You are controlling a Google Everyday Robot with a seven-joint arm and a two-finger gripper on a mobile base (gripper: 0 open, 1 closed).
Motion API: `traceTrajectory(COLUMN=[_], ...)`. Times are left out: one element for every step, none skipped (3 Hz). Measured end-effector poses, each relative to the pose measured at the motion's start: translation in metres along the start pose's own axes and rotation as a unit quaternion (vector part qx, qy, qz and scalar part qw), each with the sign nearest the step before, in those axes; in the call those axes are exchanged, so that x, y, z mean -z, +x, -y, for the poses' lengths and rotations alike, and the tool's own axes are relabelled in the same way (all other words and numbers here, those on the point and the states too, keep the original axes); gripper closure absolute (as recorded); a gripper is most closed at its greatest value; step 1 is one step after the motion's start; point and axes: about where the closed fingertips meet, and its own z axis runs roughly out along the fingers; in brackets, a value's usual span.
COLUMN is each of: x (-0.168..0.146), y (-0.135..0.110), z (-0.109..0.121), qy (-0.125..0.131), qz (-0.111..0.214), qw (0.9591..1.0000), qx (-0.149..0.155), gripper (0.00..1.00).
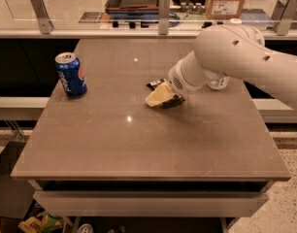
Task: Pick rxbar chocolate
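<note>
The rxbar chocolate (155, 84) is a small dark wrapper lying flat near the middle of the brown table (139, 140). Its left and right ends show; the rest is hidden behind and under the gripper. My gripper (159, 96), a cream-coloured wedge at the end of the big white arm (236, 57), is low over the table right at the bar, touching or nearly touching it. I cannot tell whether the bar is held.
A blue soda can (71, 74) stands upright at the table's left side. A clear water bottle (219, 83) stands behind the arm, mostly hidden. A glass rail with metal posts (164, 6) runs along the far edge.
</note>
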Motion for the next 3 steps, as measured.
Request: traceTrajectory(x=[0.005, 0.006, 0.017], y=[-0.004, -0.005, -0.013], z=[0.001, 0.001, 0.001], qy=[0.000, 0.000, -0.007], qz=[0.000, 0.000, 0.030], qw=[1.0000, 1.0000, 0.9995], qx=[0.000, 0.000, -0.009], gripper=[0.86, 1.00, 1.00])
